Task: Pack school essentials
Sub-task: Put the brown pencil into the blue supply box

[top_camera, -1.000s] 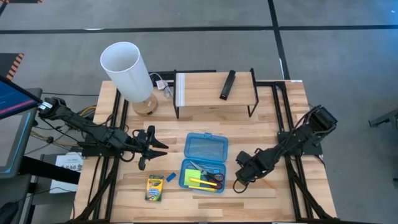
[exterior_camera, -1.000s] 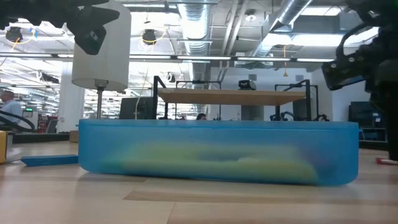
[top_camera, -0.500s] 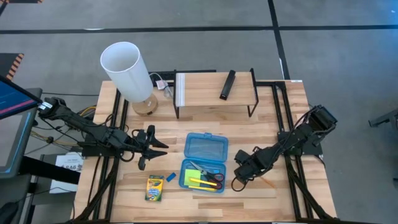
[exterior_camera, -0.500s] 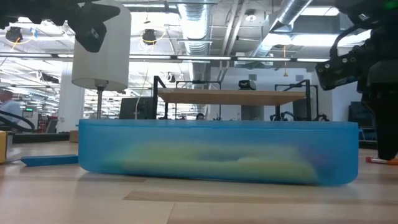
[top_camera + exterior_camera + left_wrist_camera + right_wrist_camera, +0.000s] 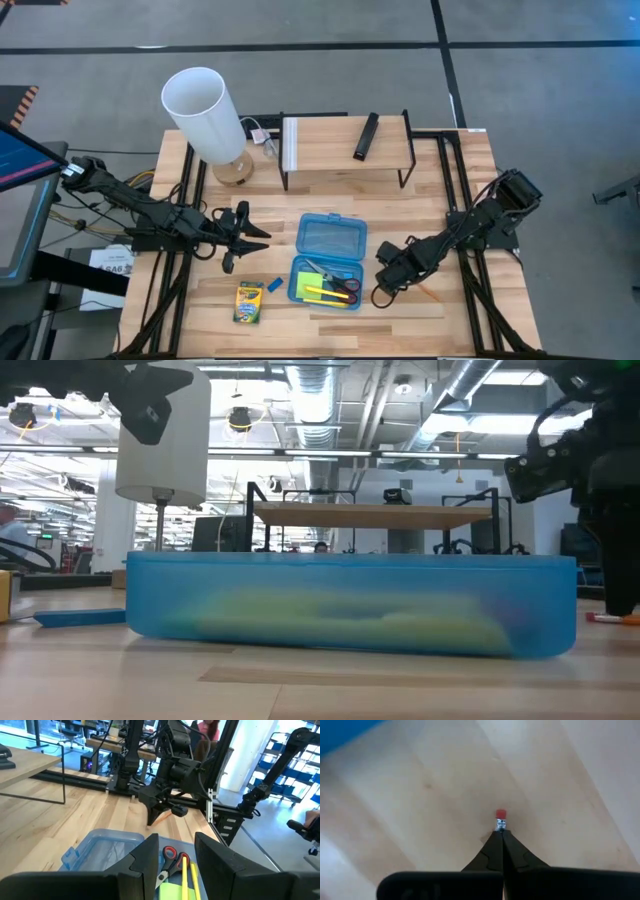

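Observation:
A blue pencil case (image 5: 326,262) lies open mid-table. Its tray holds red-handled scissors (image 5: 340,285), a green sticky-note pad (image 5: 301,282) and yellow sticks (image 5: 330,294). A crayon box (image 5: 249,302) and a blue eraser (image 5: 272,285) lie on the table to its left. An orange pencil (image 5: 431,294) lies flat to the right of the case. My right gripper (image 5: 384,291) points down over its eraser end, shut. My left gripper (image 5: 256,238) hovers level to the left of the case, open, with nothing between its fingers (image 5: 150,855). My right gripper's shut fingertips (image 5: 500,836) meet the pencil just behind its metal ferrule (image 5: 500,824), coming from above and pointing down. No gap shows between the fingers, so the pencil is not pinched. The red eraser tip (image 5: 500,813) pokes out past them. The pencil lies flat on the table (image 5: 610,618).
A white-shaded lamp (image 5: 205,112) stands at the far left. A low wooden shelf (image 5: 330,140) with a black bar (image 5: 366,136) on it stands at the far middle. Bare table lies along the near edge (image 5: 330,322) and right of the pencil.
My right gripper has shifted a little toward the blue case. The pencil's eraser end has slid the same way along the table. The fingers have stayed shut.

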`<action>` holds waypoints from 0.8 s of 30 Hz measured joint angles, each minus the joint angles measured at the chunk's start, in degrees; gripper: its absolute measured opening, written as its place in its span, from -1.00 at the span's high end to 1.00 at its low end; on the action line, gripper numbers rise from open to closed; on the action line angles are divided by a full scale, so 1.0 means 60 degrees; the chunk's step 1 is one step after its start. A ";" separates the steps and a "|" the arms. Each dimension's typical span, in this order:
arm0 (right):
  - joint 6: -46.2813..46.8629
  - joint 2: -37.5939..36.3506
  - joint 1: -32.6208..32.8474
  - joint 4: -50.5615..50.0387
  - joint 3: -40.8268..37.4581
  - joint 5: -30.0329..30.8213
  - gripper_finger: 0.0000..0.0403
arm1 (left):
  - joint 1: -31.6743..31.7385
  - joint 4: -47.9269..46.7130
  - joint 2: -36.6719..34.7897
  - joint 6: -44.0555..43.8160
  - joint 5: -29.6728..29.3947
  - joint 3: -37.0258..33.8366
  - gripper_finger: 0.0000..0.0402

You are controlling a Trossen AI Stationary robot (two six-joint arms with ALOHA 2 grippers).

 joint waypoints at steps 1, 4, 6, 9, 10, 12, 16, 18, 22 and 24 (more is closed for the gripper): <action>-0.0039 0.0003 0.0000 -0.0011 0.0088 -0.0003 1.00 | 0.0000 -0.0003 -0.0004 -0.0014 0.0004 0.0000 0.43; -0.0169 0.0003 -0.0004 -0.0236 0.0419 0.0011 1.00 | 0.0000 -0.0006 0.0000 -0.0020 0.0011 0.0000 0.43; -0.0307 0.0003 -0.0004 -0.0361 0.0598 0.0036 1.00 | 0.0000 -0.0010 -0.0004 0.0032 0.0009 0.0000 0.43; -0.0389 0.0003 -0.0004 -0.0526 0.0799 0.0088 1.00 | 0.0000 -0.0010 -0.0001 0.0048 0.0011 0.0000 0.43; -0.0391 0.0001 -0.0004 -0.0538 0.0833 0.0095 1.00 | 0.0000 -0.0010 -0.0003 0.0048 0.0011 0.0000 0.43; -0.0415 -0.0001 -0.0004 -0.0468 0.0868 0.0096 0.99 | 0.0000 -0.0014 0.0000 0.0048 0.0011 0.0000 0.43; -0.0634 -0.0001 0.0101 0.0600 0.0874 -0.0047 0.79 | 0.0000 -0.0014 -0.0002 0.0036 0.0018 0.0000 0.43; -0.0648 -0.0004 0.0272 0.1281 0.0879 -0.0096 0.65 | 0.0000 -0.0017 -0.0003 0.0016 0.0018 0.0000 0.43; -0.0656 -0.0004 0.0771 0.2079 0.0883 -0.0119 0.36 | 0.0000 -0.0024 -0.0001 0.0016 0.0018 0.0000 0.43; -0.0642 0.0057 0.1046 0.2312 0.0909 0.0013 0.23 | 0.0000 -0.0024 -0.0001 0.0016 0.0018 0.0000 0.43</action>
